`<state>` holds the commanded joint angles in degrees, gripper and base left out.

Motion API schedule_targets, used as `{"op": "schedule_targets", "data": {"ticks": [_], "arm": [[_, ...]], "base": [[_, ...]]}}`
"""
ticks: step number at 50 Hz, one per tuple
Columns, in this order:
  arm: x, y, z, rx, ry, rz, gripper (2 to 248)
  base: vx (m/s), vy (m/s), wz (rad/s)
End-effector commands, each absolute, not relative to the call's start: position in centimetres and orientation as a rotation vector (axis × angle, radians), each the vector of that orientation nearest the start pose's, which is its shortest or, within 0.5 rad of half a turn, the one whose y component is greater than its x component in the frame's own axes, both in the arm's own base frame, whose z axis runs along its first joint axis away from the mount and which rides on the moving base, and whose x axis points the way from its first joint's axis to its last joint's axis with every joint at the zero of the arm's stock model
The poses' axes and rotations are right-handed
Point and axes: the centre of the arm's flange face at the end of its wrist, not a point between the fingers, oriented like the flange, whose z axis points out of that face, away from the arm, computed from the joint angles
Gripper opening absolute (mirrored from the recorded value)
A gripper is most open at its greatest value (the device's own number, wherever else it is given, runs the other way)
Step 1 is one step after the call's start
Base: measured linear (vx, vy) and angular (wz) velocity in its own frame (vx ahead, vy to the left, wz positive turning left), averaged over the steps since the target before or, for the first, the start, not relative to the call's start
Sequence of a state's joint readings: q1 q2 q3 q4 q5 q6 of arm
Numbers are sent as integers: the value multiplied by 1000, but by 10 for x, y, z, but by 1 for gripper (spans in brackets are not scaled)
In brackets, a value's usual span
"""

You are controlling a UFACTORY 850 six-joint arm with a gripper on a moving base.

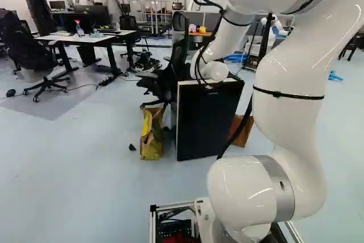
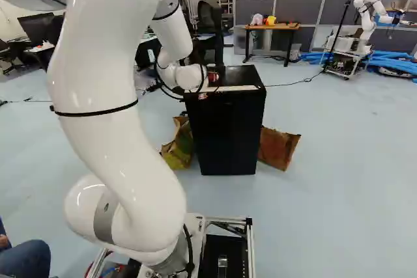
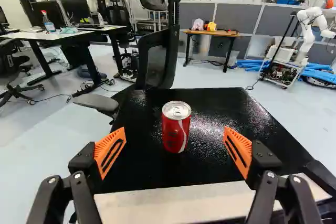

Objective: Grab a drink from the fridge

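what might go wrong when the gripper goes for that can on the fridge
The red aluminium can stands loose on the glossy black fridge top, so if one of the open fingers met it first, it might slide or tip rather than be gripped.

The orange pads sit low near that top, so dipping further could scrape it.

The black mesh office chair stands just beyond the fridge, so pushing too far forward might bump it.

And there's no readable text in any view!
Here's the red can (image 3: pixel 175 129), a pale stripe curving down its side, its small marks too blurred to call; over on the white table (image 3: pixel 32 36), the bottle (image 3: pixel 49 24) wears a label, and that's too small to read as well.
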<state>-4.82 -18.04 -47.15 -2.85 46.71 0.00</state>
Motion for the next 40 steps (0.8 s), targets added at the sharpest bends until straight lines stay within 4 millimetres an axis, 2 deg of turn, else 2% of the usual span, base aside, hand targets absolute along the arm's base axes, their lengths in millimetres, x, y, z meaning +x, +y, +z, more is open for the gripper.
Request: {"op": "schedule_targets", "data": {"ticks": [40], "arm": [[605,-52,370,-2472,100,-2022,247]], "base": [[0,0,0]]}}
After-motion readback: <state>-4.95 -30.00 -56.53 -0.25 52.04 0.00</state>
